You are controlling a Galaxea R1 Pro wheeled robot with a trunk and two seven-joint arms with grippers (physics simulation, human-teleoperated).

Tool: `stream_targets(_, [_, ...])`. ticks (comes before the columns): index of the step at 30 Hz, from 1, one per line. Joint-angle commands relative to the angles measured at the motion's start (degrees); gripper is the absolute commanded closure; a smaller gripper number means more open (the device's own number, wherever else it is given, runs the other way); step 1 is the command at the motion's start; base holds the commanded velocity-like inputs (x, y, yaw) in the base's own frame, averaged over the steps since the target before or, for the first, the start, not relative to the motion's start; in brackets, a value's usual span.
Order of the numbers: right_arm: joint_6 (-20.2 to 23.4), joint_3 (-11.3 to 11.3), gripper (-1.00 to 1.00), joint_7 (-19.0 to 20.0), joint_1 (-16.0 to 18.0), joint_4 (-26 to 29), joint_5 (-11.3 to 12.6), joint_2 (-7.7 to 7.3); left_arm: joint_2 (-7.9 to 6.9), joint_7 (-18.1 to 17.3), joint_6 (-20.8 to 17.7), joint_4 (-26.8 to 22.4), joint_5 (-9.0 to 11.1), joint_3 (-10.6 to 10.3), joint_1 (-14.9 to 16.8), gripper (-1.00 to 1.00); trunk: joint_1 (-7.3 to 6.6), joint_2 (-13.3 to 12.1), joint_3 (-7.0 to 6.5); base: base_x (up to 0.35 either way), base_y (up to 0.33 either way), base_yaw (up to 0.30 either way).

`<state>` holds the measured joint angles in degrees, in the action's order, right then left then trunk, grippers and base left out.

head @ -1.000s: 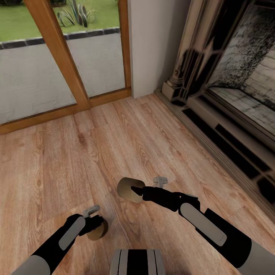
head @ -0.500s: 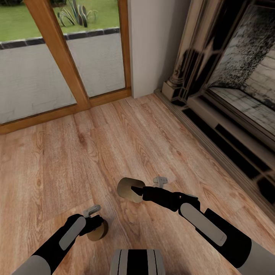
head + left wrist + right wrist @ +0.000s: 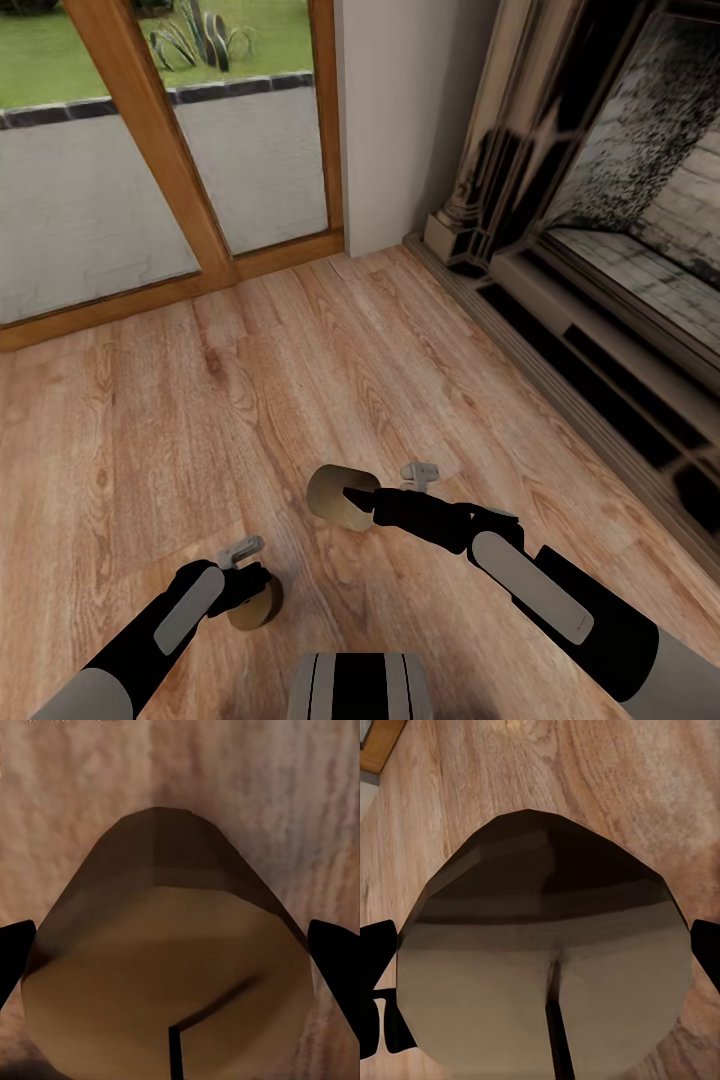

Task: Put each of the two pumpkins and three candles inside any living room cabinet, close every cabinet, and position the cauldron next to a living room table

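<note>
Each gripper holds a beige-tan candle above the wooden floor. My right gripper (image 3: pixel 352 498) is shut on one candle (image 3: pixel 335 497), held low in the middle of the head view. The right wrist view looks at this candle (image 3: pixel 544 967) end-on, with its dark wick and a black finger on either side. Near the bottom left of the head view, my left gripper (image 3: pixel 250 592) is shut on a second candle (image 3: pixel 260 606). That candle (image 3: pixel 169 975) sits between the dark fingertips (image 3: pixel 334 949) in the left wrist view. Pumpkins, cabinet, cauldron and table are out of view.
An ornate stone fireplace (image 3: pixel 600 250) runs along the right, with its raised hearth edge (image 3: pixel 560 390) on the floor. A wood-framed glass door (image 3: pixel 150 170) stands ahead on the left, and a white wall corner (image 3: pixel 390 120) lies between them. Wooden floor (image 3: pixel 250 400) stretches ahead.
</note>
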<state>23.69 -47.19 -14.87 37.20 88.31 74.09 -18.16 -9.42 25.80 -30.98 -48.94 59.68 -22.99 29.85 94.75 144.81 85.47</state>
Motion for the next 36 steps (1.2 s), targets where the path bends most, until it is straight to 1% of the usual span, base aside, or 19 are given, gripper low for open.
stream_targets(1, [-0.05, -0.1, 1.0, -0.53, 0.06, 0.07, 0.61, -0.04, -0.07, 0.57, 0.04, -0.11, 0.61, -0.24, 0.04, 1.0, -0.04, 0.01, -0.18, 0.0, 0.0, 0.0])
stream_targets(7, [-0.05, -0.1, 1.0, -0.52, 0.06, -0.42, 0.61, -0.04, -0.29, 0.61, -0.04, -0.11, 0.67, 0.04, 0.04, 1.0, -0.19, -0.07, -1.51, 0.0, 0.0, 0.0])
stream_targets(12, [-0.05, -0.06, 1.0, -0.52, 0.06, -3.48, 0.61, 0.03, -0.72, 1.11, -0.09, -0.41, 0.77, 0.24, 0.04, 1.0, -0.32, -0.14, -2.62, 0.0, 0.0, 0.0])
stream_targets(14, [-0.07, -0.03, 1.0, -0.52, 0.06, -4.64, 0.61, 0.04, -0.89, 1.33, -0.06, -0.54, 0.75, 0.33, 0.02, 1.0, -0.32, -0.14, -2.62, 0.0, 0.0, 0.0])
stream_targets(16, [-0.08, -0.02, 1.0, -0.52, 0.06, -5.34, 0.61, 0.05, -1.23, 1.51, -0.1, -0.6, 0.72, 1.18, 0.03, 1.0, -0.35, -0.15, -2.84, 0.0, 0.0, 0.0])
stream_targets(19, [-0.11, -0.01, 1.0, -0.52, 0.06, -5.73, 0.61, 0.05, -1.97, 1.1, -0.44, -0.69, 0.72, 4.09, 0.03, 1.0, -0.42, -0.2, -3.5, 0.0, 0.0, 0.0])
stream_targets(21, [-0.09, -0.01, 1.0, -0.52, 0.06, -5.83, 0.61, 0.05, -2.34, 0.98, -0.72, -0.77, 0.7, 5.61, 0.03, 1.0, -0.47, -0.22, -3.95, 0.0, 0.0, 0.0])
stream_targets(25, [-0.1, -0.01, 1.0, -0.52, 0.06, -5.87, 0.61, 0.05, -2.8, 1.07, -0.89, -0.8, 0.89, 6.31, 0.04, 1.0, -0.58, -0.28, -4.83, 0.0, 0.0, 0.0])
stream_targets(30, [-0.1, -0.01, 1.0, -0.52, 0.06, -5.83, 0.61, 0.05, -3.86, 1.03, -1.41, -0.73, 1.43, 6.96, 0.03, 1.0, -0.71, -0.34, -5.94, 0.0, 0.0, 0.0])
stream_targets(33, [-0.08, -0.01, 1.0, -0.52, 0.06, -5.79, 0.61, 0.05, -4.06, 0.74, -2.87, -0.95, 1.52, 7.4, 0.03, 1.0, -0.78, -0.38, -6.61, 0.0, 0.0, 0.0])
stream_targets(36, [-0.07, -0.01, 1.0, -0.52, 0.06, -5.79, 0.61, 0.05, -4.17, 0.61, -3.45, -1.04, 1.55, 7.53, 0.03, 1.0, -0.86, -0.42, -7.27, 0.0, 0.0, 0.0])
